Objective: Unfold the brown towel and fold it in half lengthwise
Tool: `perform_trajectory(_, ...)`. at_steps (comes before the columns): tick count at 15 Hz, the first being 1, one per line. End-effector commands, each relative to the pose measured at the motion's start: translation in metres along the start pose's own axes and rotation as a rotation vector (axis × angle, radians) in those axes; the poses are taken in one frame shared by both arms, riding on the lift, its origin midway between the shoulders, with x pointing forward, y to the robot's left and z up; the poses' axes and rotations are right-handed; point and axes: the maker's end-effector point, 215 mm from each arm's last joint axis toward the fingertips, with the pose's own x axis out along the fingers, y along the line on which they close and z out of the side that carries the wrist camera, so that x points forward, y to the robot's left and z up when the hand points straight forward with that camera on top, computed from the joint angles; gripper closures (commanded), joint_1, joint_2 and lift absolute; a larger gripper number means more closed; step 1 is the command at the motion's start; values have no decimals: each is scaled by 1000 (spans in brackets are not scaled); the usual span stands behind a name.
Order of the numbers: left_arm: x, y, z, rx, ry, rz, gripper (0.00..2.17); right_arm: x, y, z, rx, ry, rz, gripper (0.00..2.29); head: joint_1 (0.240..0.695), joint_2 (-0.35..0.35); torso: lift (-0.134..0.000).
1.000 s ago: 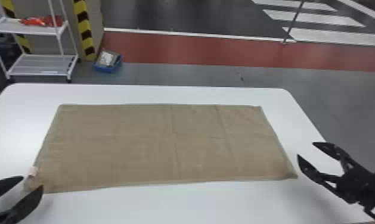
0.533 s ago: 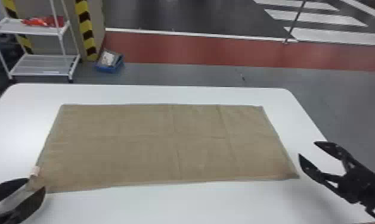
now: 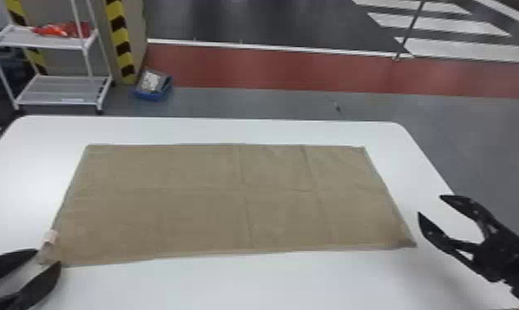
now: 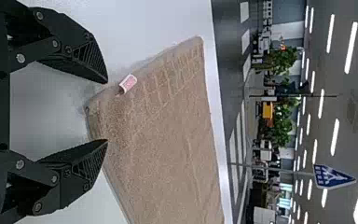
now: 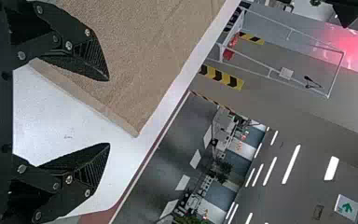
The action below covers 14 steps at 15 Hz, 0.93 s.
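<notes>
White table point(image 3: 246, 284) before you | brown towel point(image 3: 204, 214) flat on it | your left gripper point(image 3: 48, 257) spread, empty, at the towel's near-left corner | your right gripper point(image 3: 430, 205) spread, empty, beside its right edge

Above the brown towel point(image 3: 213, 202) (lying flat), room spans between left tool point(image 3: 48, 256) and right tool point(image 3: 430, 205).

Brown towel point(image 3: 188, 206) lies flat on white table point(image 3: 270, 284)
</notes>
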Motion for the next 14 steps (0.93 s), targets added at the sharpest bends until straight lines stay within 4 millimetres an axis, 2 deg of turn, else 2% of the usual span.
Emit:
perform_trajectory(1,-1,3,-4,1,9,5,518,-1,-1,0,-1,1,-2,461,695,-140,-125)
perform_trajectory(2,0,5,-4,2,11,9,518,-1,-2,1,-1,-1,-3,461,695,-140,-125)
perform_trajectory(3,-1,6,-3,-2,6,10,616,-1,-2,2,1,-6,-3,461,695,-138,-125)
perform_trajectory(4,-2,7,0,-9,-4,13,890,-2,-1,1,2,-5,-3,461,695,-137,-125)
perform_trajectory(5,-4,9,1,-13,-8,14,994,-2,-1,0,2,-4,-2,461,695,-134,-125)
perform_trajectory(8,-4,6,8,-15,-25,8,998,-3,1,-2,-6,4,2,461,695,-131,-125)
perform_trajectory(9,-5,4,13,-10,-33,5,1116,-2,5,-4,-25,14,14,461,695,-131,-125)
perform_trajectory(10,-7,2,16,-8,-39,6,1349,-1,12,-5,-60,18,36,461,695,-132,-125)
perform_trajectory(13,-9,1,26,5,-53,4,1349,-5,25,-14,-82,21,89,461,695,-127,-125)
perform_trajectory(14,-10,2,27,7,-54,5,1352,-8,22,-16,-64,17,83,461,695,-125,-125)
